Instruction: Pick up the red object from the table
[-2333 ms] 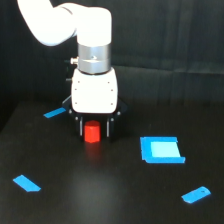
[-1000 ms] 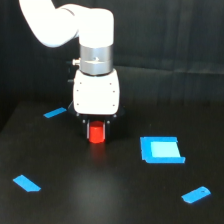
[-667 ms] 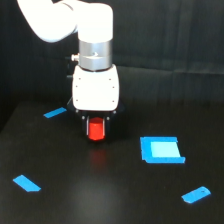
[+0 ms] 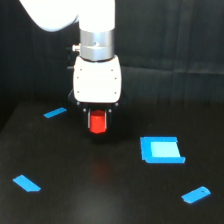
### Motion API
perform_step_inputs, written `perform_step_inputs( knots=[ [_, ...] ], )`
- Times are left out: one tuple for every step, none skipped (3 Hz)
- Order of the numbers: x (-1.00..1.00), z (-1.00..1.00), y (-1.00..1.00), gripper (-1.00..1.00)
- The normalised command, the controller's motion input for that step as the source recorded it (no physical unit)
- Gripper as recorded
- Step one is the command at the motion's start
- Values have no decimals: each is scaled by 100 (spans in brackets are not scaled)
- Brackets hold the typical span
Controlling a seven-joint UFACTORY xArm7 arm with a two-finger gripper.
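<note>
Exterior view: we see the gripper [image 4: 97,120] pinching the red object [image 4: 97,122], now lifted clear of the table [image 4: 100,200] vs 0.7 s ago, faint red reflection below. Pick looks basically done. Count: 1 red object, 4 blue pieces, incl. 1 big square [image 4: 161,150] at the view's right.

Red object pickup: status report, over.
Gripper closed on the red object, fingers visible. The block has left the table. Blue pieces lie apart, nothing in the way.
</note>
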Motion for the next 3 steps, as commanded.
perform_step_inputs(
  knots=[
    [30,100,-37,-96],
    [17,96,-27,-100],
    [8,98,-10,-100]
  ],
)
